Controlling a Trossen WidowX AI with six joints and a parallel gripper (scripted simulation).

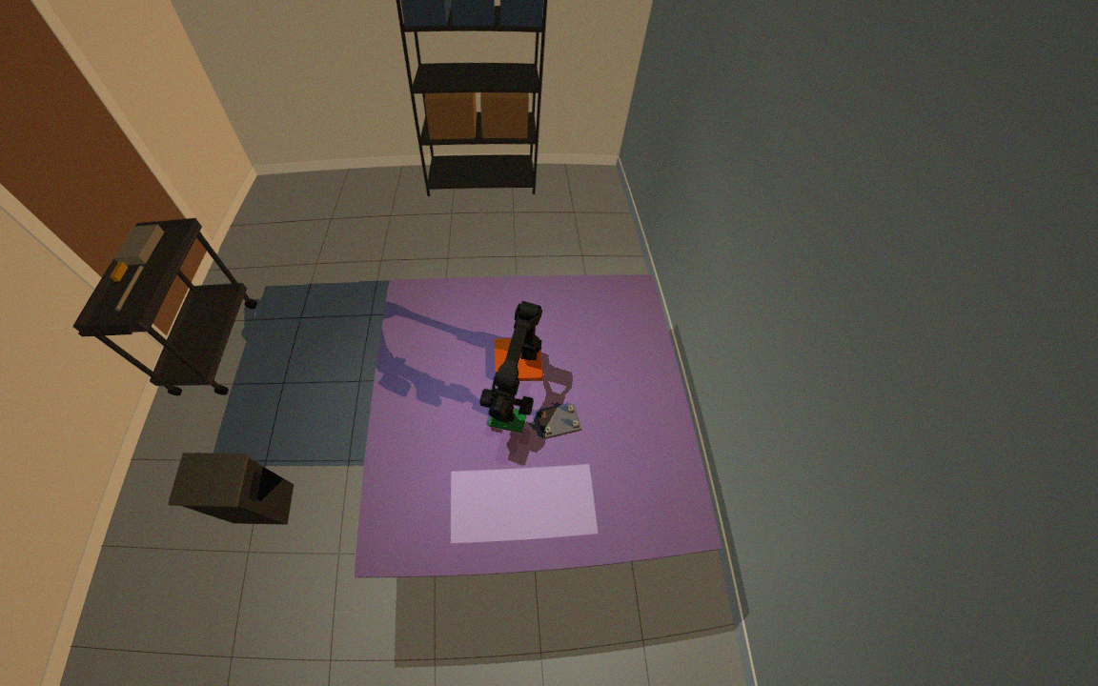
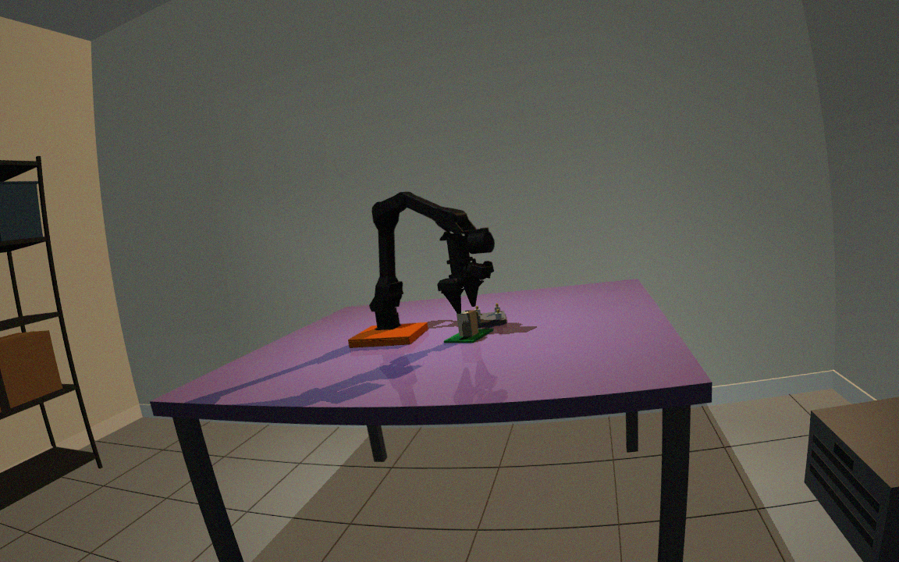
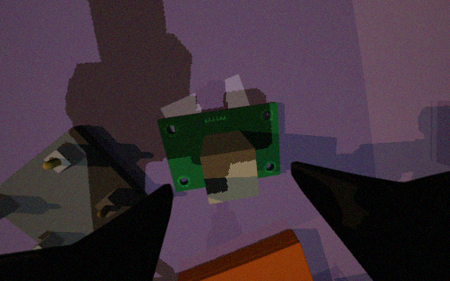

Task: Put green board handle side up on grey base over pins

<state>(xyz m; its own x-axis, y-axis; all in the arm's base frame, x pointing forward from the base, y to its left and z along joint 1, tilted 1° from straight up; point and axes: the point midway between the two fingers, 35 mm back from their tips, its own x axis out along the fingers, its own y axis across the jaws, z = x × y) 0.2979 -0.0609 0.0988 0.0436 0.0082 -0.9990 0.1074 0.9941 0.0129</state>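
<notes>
You have the green board [image 1: 518, 424] [image 2: 470, 339] [image 3: 182, 146] lying flat on the purple table [image 1: 416, 512] [image 2: 578, 349] [image 3: 307, 47], handle side up, not seated on the base. The gripper [image 1: 508, 408] [image 2: 466, 308] [image 3: 232, 178] is over the board with its fingers spread wide and gripping nothing. In the wrist view, you see one fingertip toward each side of the square handle [image 2: 468, 324] [image 3: 230, 168]; exact fingertip height is not determinable.

Edges and clearance: in the top view, the grey four-post base [image 1: 559, 421] [image 2: 495, 321] [image 3: 53, 187] sits just right of the board, separated by a narrow strip of table. You find the orange mounting plate [image 1: 533, 374] [image 2: 362, 341] [image 3: 264, 261] above the board there, apart from it. The table's edges are well apart from the board.

Surface: shadows cross the board and base. In the top view, a pale rectangular patch [image 1: 523, 503] shows below the board.

Room: relative to the board, that same view gives you a black shelf rack [image 1: 476, 77] [image 2: 23, 471] far above, a dark cart [image 1: 162, 272] far left, a brown-topped cabinet [image 1: 212, 479] [image 2: 879, 433] lower left, and a blue-grey wall [image 1: 920, 341] [image 2: 438, 104] at right.
</notes>
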